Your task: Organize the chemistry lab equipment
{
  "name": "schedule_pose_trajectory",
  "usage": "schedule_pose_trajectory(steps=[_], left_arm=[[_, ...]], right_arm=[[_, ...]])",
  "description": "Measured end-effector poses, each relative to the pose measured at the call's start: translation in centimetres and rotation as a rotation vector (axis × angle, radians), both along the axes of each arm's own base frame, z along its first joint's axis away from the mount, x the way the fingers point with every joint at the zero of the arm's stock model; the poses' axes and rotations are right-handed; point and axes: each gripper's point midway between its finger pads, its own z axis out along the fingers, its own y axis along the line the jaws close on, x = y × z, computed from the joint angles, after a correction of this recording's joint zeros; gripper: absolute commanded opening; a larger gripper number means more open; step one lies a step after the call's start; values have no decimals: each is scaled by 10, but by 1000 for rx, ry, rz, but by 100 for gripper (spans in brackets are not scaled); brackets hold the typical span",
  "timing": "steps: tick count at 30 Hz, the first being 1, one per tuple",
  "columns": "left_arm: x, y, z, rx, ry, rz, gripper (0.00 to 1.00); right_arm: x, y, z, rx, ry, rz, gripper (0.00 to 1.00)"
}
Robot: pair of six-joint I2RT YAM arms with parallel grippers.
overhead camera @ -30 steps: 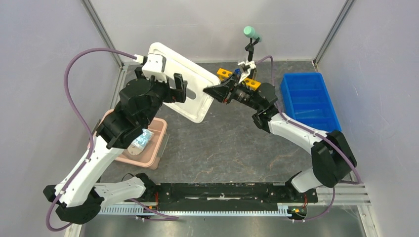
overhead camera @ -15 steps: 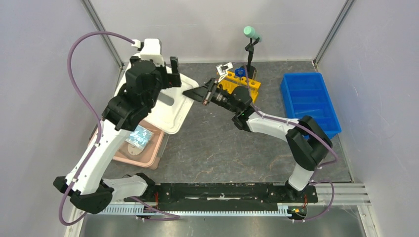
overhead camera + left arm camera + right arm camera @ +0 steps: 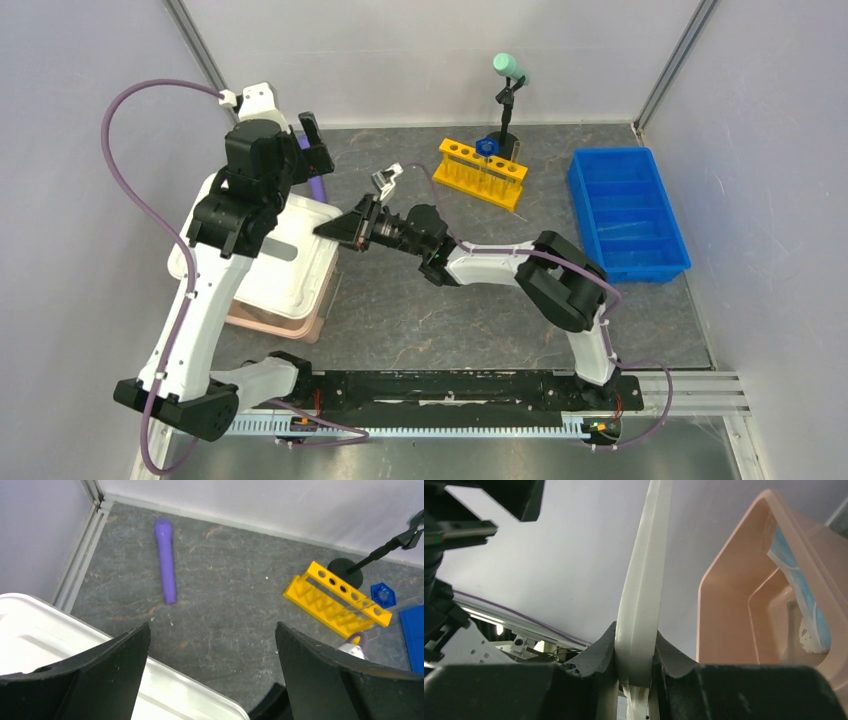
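lid's come down fast. a sec ago the white lid [image 3: 265,255] was tilted up in the air toward the back, now it's held over the pink bin [image 3: 295,325], w/ the near rim still showing. pale blue face mask [image 3: 796,585] is inside the bin. right gripper [image 3: 636,647] is pinched tight on the lid's edge. left gripper [image 3: 212,645] is spread wide w/ nothing in it, above the lid's far corner. bin looks still open imo. blue-capped tube [image 3: 382,595] by the yellow rack [image 3: 480,170] is prob next.
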Motion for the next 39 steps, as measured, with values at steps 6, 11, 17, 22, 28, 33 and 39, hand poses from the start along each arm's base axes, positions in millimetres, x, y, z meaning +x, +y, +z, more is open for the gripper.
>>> schedule_pose_trajectory(steps=[6, 11, 17, 22, 28, 33, 39], left_arm=[[-13, 10, -26, -8, 48, 35, 100], [-15, 23, -39, 12, 85, 90, 100], [-15, 27, -41, 21, 90, 107, 100], [-15, 31, -55, 38, 120, 126, 100], [-16, 35, -72, 56, 158, 139, 100], [-17, 36, -85, 68, 186, 143, 100], [-17, 39, -97, 78, 206, 166, 100]], right_arm=[[-11, 32, -29, -17, 96, 48, 0], [-18, 47, -39, -16, 149, 68, 0], [-20, 55, -55, -43, 201, 75, 0], [-17, 59, -76, -89, 241, 69, 0], [-12, 61, -97, -129, 275, 61, 0], [-6, 58, -99, -133, 278, 51, 0], [-1, 55, -101, -139, 282, 46, 3]])
